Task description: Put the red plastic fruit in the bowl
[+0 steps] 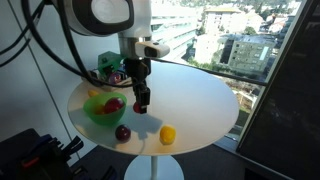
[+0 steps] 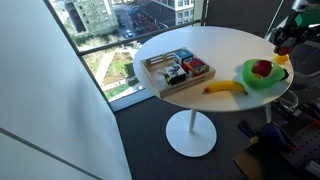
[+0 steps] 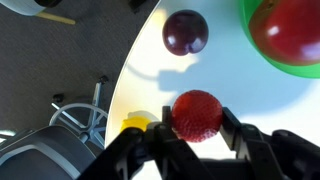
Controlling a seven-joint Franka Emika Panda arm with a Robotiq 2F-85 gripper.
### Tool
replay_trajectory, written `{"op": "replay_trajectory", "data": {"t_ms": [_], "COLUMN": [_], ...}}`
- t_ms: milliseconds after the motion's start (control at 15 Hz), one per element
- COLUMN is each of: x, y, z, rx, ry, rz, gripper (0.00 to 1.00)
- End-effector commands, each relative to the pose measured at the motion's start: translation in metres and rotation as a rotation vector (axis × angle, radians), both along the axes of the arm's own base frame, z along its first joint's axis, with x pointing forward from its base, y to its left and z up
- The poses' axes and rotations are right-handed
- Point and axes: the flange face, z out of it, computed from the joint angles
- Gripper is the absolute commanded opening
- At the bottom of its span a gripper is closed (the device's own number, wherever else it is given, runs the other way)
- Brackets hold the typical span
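My gripper (image 3: 197, 120) is shut on the small bright red plastic fruit (image 3: 197, 112), which has a bumpy skin and sits between the two fingers. In an exterior view the gripper (image 1: 142, 100) hangs over the white table just beside the green bowl (image 1: 100, 112), not over it. In the wrist view the bowl's green rim (image 3: 286, 68) shows at the upper right. A larger red fruit (image 3: 290, 28) lies inside it. In an exterior view the bowl (image 2: 250, 80) sits at the table's edge, with the gripper (image 2: 285, 42) behind it.
A dark maroon fruit (image 1: 122, 132) (image 3: 185, 31) and a yellow fruit (image 1: 167, 134) (image 3: 135, 124) lie on the round white table (image 1: 200, 100) near its edge. A banana (image 2: 225, 88) lies by the bowl. A brown tray of packets (image 2: 178, 70) stands at the table's edge.
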Motion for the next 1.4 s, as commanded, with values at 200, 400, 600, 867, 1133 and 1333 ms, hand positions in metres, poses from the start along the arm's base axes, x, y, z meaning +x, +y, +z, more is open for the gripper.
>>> {"op": "replay_trajectory", "data": {"t_ms": [200,400,600,867,1133,1333], "x": [-0.004,-0.007,-0.012,-0.02,-0.031,-0.036], "y": [0.038,0.06,0.082,0.11,0.134,0.147], "z": [0.043,0.054,0.059,0.054,0.053,0.047], "rx": [0.007,0.007,0.002,-0.002,0.004,0.009], "ry": [0.012,0.022,0.035,0.05,0.067,0.064], "rz": [0.105,0.162,0.219,0.298,0.383,0.44], "gripper": [0.25,0.25,0.25,0.25,0.25,0.25]}}
